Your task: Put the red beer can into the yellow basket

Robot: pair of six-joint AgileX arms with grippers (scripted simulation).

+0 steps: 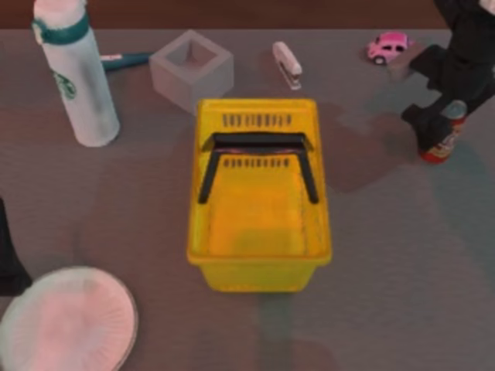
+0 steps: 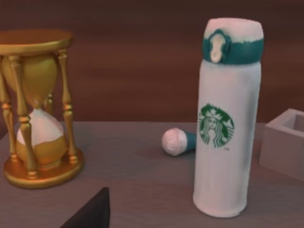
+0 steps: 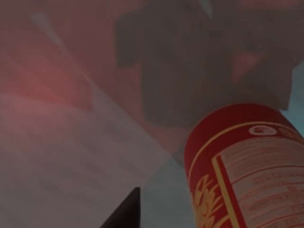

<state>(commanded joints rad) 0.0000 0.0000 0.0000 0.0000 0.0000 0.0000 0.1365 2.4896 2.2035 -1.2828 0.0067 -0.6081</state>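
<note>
The red beer can stands upright on the table at the right, well clear of the yellow basket in the middle. My right gripper is down at the can, with black parts on the can's left and above it. The right wrist view has the can large and close. One dark fingertip sits beside it, with a strip of table showing between them, so the gripper is open. The basket's black handles lie folded across its far half. My left arm is parked at the left edge, with one fingertip in view.
A tall white bottle stands at the back left. A grey square box, a stapler and a pink toy car are along the back. A pale round plate lies front left. A gold hourglass stands near the bottle.
</note>
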